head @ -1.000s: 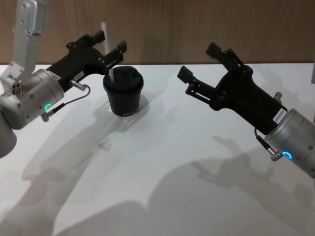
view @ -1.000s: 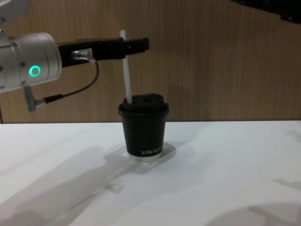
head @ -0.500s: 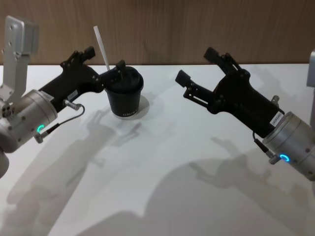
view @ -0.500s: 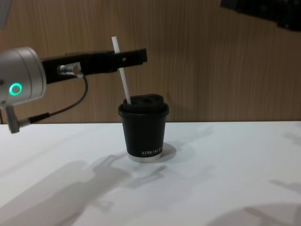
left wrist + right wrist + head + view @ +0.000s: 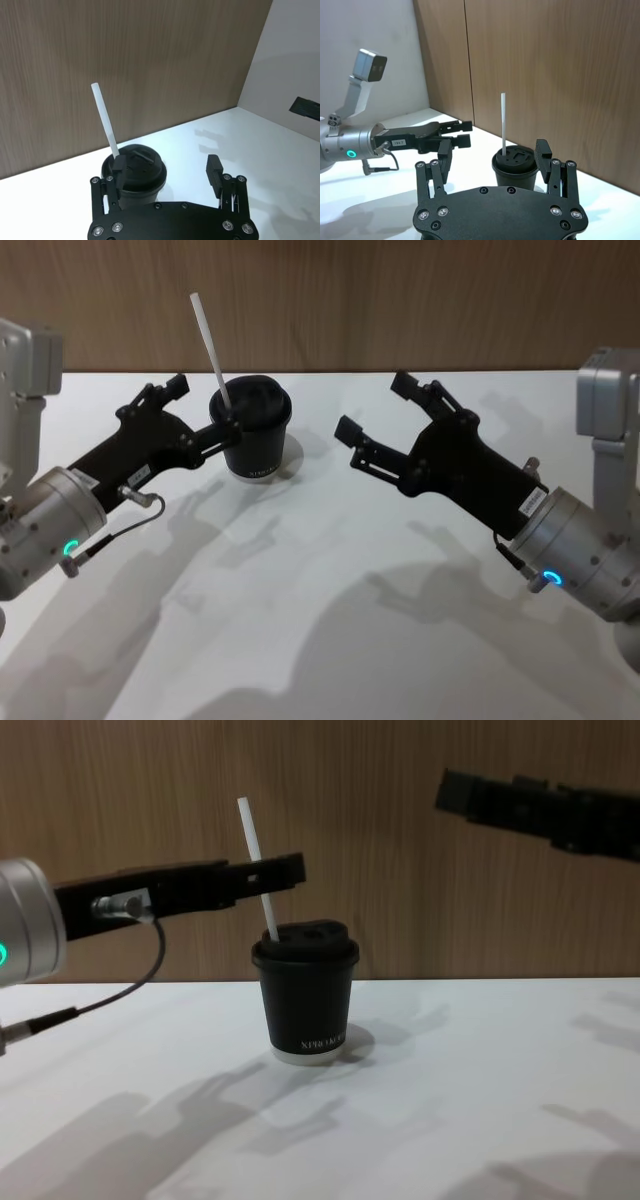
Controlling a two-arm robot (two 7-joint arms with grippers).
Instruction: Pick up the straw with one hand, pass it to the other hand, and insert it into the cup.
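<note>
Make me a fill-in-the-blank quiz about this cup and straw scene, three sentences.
1. The white straw stands in the lid of the black ____.
2. The straw leans toward the robot's ____ side.
3. The left pincer and the right pincer are both ____.

Missing words: cup; left; open

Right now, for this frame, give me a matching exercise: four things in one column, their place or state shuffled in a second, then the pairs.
Things:
1. straw
2. cup
3. left tool
4. right tool

States:
A. open, off to the cup's right, holding nothing
B. stands upright on the white table, lid on
C. leans in the lid's hole
D. open, beside the cup's left side

Pairs: 1-C, 2-B, 3-D, 4-A
</note>
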